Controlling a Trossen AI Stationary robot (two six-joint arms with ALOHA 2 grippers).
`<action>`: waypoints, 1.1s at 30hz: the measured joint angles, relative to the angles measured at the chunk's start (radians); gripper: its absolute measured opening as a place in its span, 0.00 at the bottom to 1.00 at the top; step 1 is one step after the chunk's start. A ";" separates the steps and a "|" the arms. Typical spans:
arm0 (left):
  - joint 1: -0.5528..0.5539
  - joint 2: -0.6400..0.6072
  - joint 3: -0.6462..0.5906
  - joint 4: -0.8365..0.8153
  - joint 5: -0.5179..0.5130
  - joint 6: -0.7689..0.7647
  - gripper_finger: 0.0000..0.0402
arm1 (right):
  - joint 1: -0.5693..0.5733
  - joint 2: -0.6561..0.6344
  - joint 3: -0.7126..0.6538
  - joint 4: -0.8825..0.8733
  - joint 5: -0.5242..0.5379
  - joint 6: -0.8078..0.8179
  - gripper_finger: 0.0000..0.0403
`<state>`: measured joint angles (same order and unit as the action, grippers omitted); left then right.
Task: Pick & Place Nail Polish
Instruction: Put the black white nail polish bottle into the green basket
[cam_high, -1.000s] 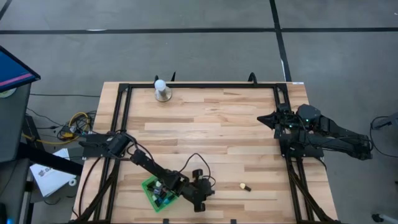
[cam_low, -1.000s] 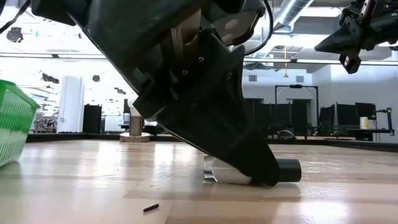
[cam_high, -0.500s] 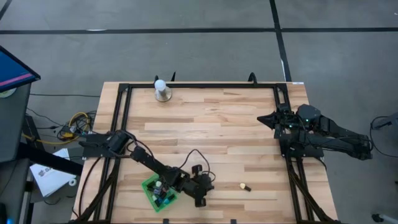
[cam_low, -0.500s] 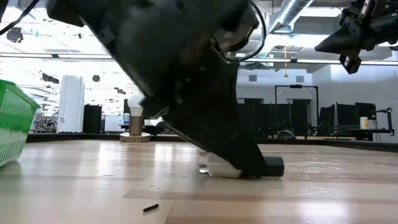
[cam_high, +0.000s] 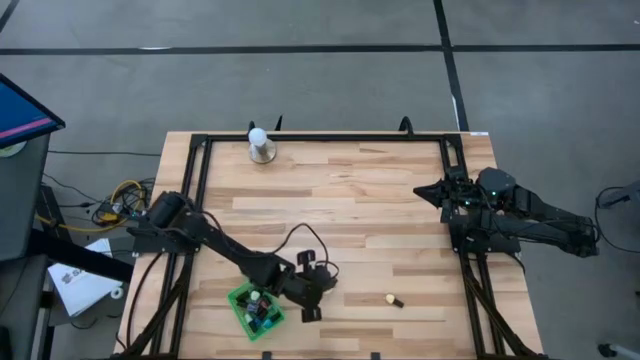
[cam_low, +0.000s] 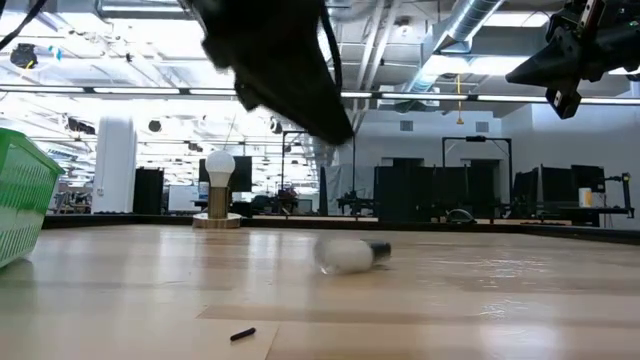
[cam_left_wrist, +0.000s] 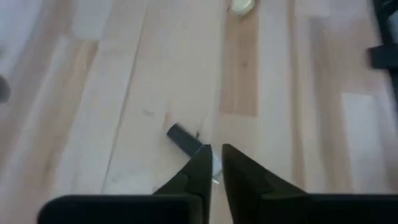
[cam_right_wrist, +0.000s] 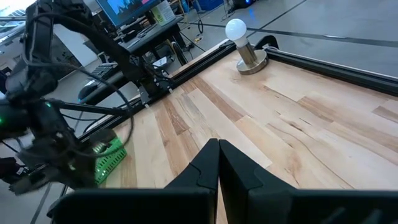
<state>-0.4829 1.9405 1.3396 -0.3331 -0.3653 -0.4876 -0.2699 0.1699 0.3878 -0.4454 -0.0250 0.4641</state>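
Pale wood showed bare around a cream nail polish bottle (cam_high: 393, 299) lying on its side near the desk's (cam_high: 350, 200) front edge, its dark cap pointing right, apart from the green basket (cam_high: 243, 299) of bottles toward the front-left corner. The left claw (cam_high: 309, 313) hung between them, clenched and empty. The right claw (cam_high: 424, 190), also clenched, waited by the right edge.

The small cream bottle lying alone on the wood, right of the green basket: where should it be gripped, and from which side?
Probably grip the cream bottle across its pale body, not the dark cap, coming straight down: it lies on its side with bare table around it.
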 joint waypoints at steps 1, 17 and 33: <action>-0.001 -0.011 0.001 0.002 0.000 0.016 0.06 | 0.000 0.000 0.000 0.000 0.000 0.000 0.00; 0.027 0.031 0.002 0.065 0.078 0.278 0.36 | 0.000 0.000 0.000 -0.004 0.000 0.002 0.00; 0.116 0.103 -0.035 0.130 0.254 0.614 0.74 | 0.001 0.000 0.000 -0.012 0.000 0.008 0.00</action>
<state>-0.3670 2.0438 1.3050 -0.2029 -0.1117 0.1268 -0.2691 0.1699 0.3878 -0.4572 -0.0250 0.4721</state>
